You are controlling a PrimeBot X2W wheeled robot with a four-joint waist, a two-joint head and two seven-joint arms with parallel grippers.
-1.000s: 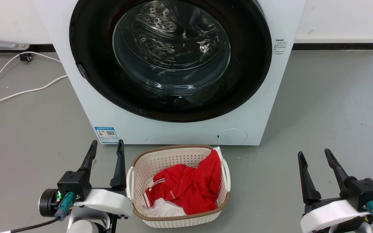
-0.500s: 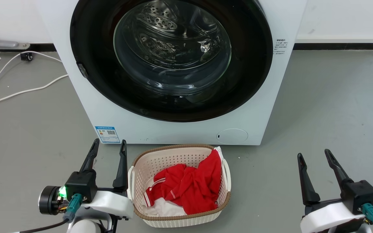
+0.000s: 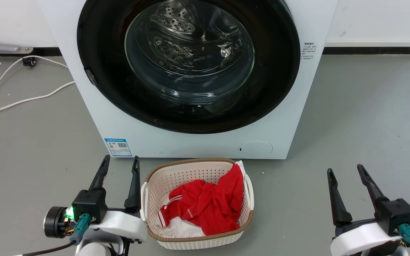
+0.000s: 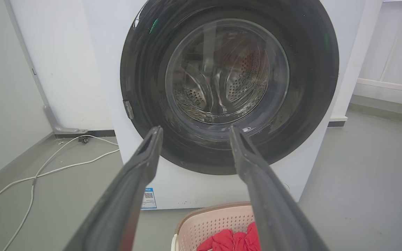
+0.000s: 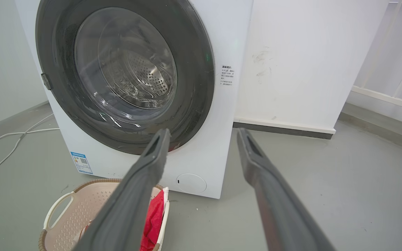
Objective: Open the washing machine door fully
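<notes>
Progress: nothing done yet; the washing machine door (image 3: 189, 60) sits shut, flush on the washing machine (image 3: 198, 145).
Remaining: catch the rim, probably at the grey tab (image 3: 90, 77), and swing it wide.
Left gripper (image 3: 120, 157): spread, empty, beside the basket.
Right gripper (image 3: 344, 168): spread, empty, well apart to the right.
In the way: a beige laundry basket (image 3: 155, 177) of red clothes (image 3: 208, 206) stands just under the door.
Nearby: a white cable (image 3: 20, 103) on the floor.
</notes>
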